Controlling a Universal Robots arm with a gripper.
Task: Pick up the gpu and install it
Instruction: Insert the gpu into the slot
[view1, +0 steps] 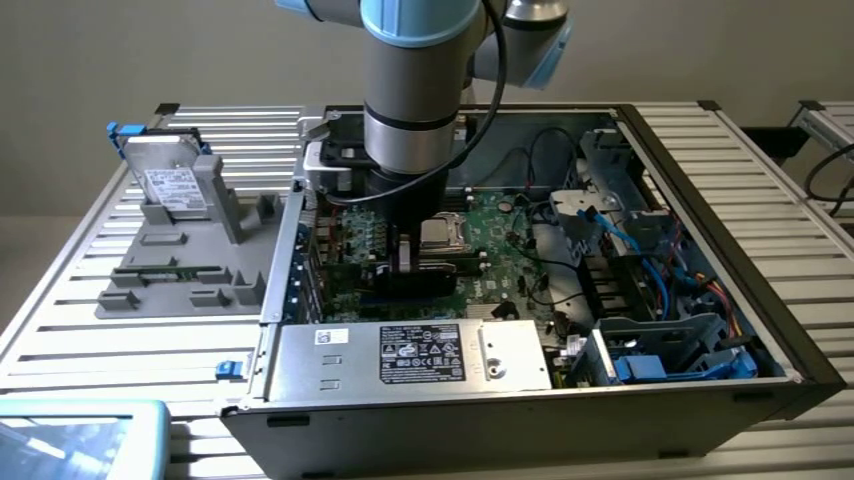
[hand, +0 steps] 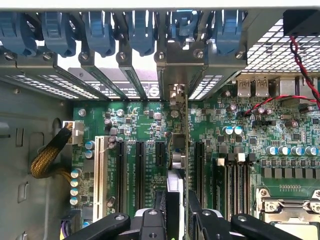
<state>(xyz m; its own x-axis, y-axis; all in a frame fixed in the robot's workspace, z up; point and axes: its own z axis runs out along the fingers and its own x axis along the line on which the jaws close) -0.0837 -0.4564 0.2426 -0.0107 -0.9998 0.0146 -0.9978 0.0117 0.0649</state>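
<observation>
My gripper (view1: 414, 262) reaches down into the open computer case (view1: 694, 160), over the green motherboard (view1: 501, 240). In the wrist view the gpu (hand: 186, 150) shows edge-on as a thin upright card running from the gripper (hand: 177, 215) toward the rear slot brackets. Its metal bracket (hand: 176, 92) stands at the case's back wall beneath the blue latches. The black fingers (hand: 197, 212) sit on either side of the card, shut on it. The card's lower edge stands in line with a black expansion slot on the motherboard (hand: 145, 120); how deep it sits there is hidden.
A grey tray (view1: 187, 270) at the exterior view's left holds a silver drive with a white label (view1: 174, 185). The power supply (view1: 414, 355) lies at the case's front and a blue drive cage (view1: 667, 350) to the right. Beside the slots are a yellow-sleeved cable (hand: 47, 157) and a red wire (hand: 295, 75).
</observation>
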